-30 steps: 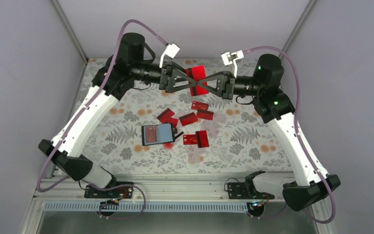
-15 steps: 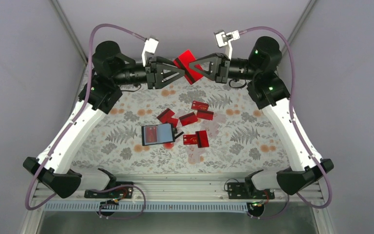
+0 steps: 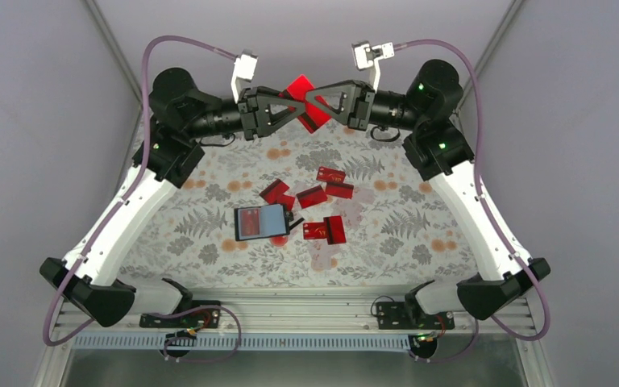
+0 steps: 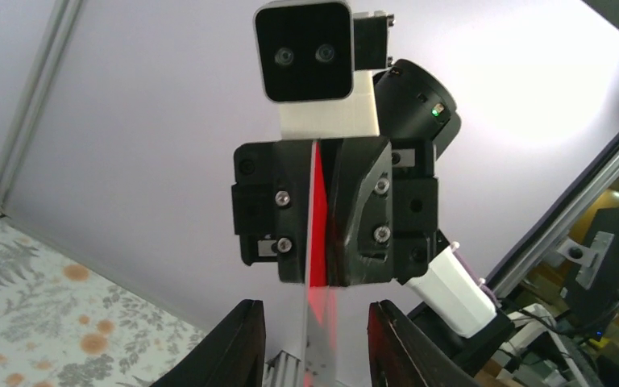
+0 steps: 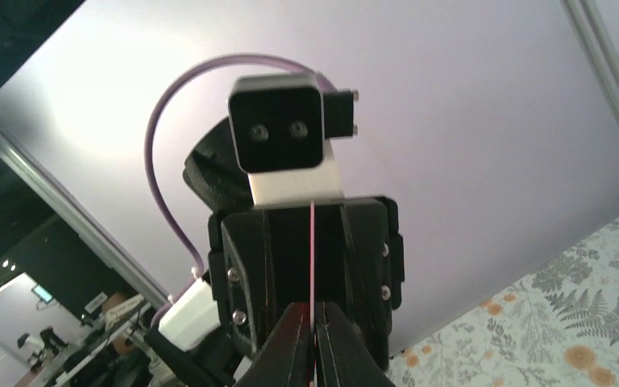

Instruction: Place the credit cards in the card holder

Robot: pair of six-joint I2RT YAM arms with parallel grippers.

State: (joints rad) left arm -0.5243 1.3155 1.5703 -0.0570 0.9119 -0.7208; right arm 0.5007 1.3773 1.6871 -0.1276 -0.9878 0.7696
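Both arms are raised over the far side of the desk (image 3: 209,234), tips facing each other. One card (image 3: 299,85) is up in the air between them, tilted in the top view and edge-on in both wrist views. Right end effector (image 5: 313,345) is pinching that card, fingers (image 5: 290,348) pressed tight on each side of the thin edge. Left end effector (image 4: 316,343) is spread. Its fingers (image 4: 238,347) stand either side of the card with a gap on each side, apparently not touching it.

Holder (image 3: 262,222) lies flat near the desk centre, shiny face up. Loose cards (image 3: 312,196) are scattered on the desk just beyond and right of it. One (image 3: 274,192) is near its far edge, a pair (image 3: 325,230) is beside its right end, and two more (image 3: 334,181) are farther back. Some overlap, so probably six, but the count is unsure. One visibly sits inside the holder.
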